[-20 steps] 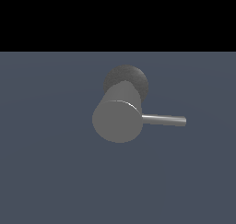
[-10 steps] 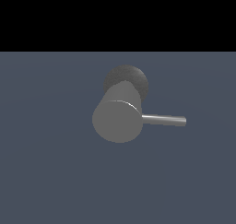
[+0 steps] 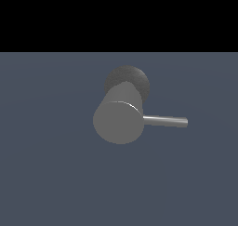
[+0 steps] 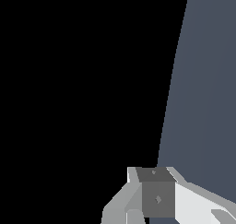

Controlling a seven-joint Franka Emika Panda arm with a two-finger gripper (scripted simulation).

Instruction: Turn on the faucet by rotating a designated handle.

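Note:
The faucet (image 3: 118,120) is a thick matte grey cylinder in the middle of the exterior view. Its flat round end faces the camera and a darker rounded base (image 3: 130,81) sits behind it. The handle (image 3: 165,121), a thin shiny rod, sticks out level toward the exterior view's right. My gripper (image 4: 154,174) shows only in the wrist view, as white fingers (image 4: 193,200) around a dark grey pad (image 4: 157,197). Its opening cannot be judged. It is absent from the exterior view. Neither faucet nor handle appears in the wrist view.
A flat blue-grey floor (image 3: 56,174) spreads around the faucet and meets black background above. The wrist view shows a slice of the same floor (image 4: 207,103) beside blackness.

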